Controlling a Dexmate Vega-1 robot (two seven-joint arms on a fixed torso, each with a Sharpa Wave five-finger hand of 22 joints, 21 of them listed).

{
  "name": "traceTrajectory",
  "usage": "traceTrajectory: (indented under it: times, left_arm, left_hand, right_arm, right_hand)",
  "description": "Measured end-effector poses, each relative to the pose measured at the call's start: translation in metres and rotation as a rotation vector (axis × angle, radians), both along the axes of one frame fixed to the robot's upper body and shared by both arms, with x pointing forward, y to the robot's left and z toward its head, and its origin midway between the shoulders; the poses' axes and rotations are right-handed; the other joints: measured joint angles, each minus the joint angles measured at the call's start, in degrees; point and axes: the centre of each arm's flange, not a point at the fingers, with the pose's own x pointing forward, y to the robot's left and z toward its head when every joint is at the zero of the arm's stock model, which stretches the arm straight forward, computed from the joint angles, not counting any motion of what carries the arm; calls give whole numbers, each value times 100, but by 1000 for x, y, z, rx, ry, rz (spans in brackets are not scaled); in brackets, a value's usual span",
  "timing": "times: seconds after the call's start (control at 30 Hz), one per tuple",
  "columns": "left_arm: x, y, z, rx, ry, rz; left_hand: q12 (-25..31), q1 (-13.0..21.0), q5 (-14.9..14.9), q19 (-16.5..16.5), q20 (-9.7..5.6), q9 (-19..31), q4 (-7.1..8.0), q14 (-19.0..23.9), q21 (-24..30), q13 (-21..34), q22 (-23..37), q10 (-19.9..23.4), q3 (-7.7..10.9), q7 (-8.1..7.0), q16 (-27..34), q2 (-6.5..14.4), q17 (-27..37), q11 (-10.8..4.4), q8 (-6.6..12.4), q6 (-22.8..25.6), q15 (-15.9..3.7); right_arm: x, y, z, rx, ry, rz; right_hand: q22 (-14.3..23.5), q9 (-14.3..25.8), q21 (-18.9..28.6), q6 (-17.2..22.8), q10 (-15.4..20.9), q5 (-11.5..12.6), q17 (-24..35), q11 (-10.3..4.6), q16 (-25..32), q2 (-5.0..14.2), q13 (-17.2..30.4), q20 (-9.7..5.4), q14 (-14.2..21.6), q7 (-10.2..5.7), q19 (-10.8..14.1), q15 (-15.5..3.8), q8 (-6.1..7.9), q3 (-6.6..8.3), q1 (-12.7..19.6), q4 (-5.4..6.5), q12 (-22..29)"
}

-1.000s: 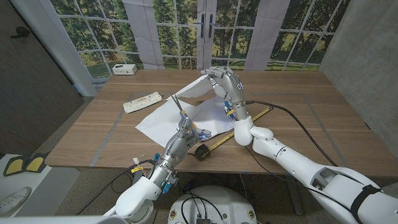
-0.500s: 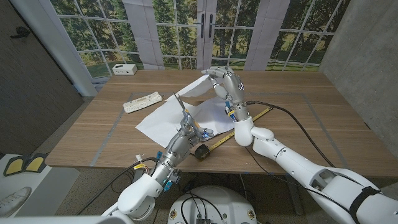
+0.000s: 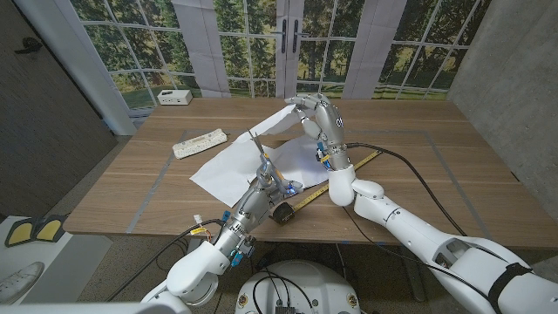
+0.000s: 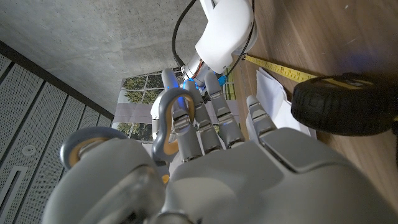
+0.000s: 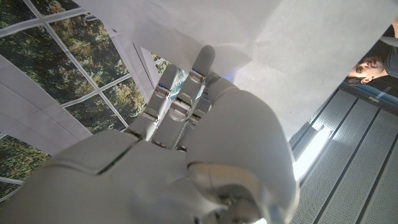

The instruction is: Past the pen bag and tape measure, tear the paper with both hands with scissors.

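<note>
The wooden table (image 3: pixel 436 166) carried everything, with bare wood along its right and far edges. One sheet of paper (image 3: pixel 228 164) lay near the middle, its far corner lifted off the wood. My right hand (image 3: pixel 316 118) pinched that raised corner, fingers curled onto it; in the right wrist view the paper (image 5: pixel 298 56) hung just past my right hand (image 5: pixel 180 143). My left hand (image 3: pixel 266 181) gripped the one pair of scissors (image 3: pixel 255 146), blades pointing up at the raised edge; in the left wrist view my fingers (image 4: pixel 205 134) were hooked through the grey scissor handles (image 4: pixel 168 115). One pen bag (image 3: pixel 200 143) lay toward the left edge, apart from the paper. One tape measure (image 3: pixel 282 212) sat at the near edge beside my left wrist, its yellow tape (image 3: pixel 357 166) running under my right forearm. A small white box (image 3: pixel 175 97) stood at the far left corner.
</note>
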Motion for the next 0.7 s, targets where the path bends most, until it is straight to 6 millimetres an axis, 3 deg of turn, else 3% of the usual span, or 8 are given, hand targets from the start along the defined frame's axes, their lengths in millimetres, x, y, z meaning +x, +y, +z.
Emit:
traceTrajectory:
  times: [0.7]
  left_arm:
    - [1,1,-1,0,1,-7]
  left_hand:
    - [1,0,0,0,0,-1,0,0,0,-21,0,0,0,0,22,0,0,0,0,0,0]
  right_arm:
    - [2,6,4,16,21,6]
  right_hand:
    - [-28,0,172,0,0,0,42,1,-36,0,-1,8,0,0,-109,0,0,-25,0,25,0]
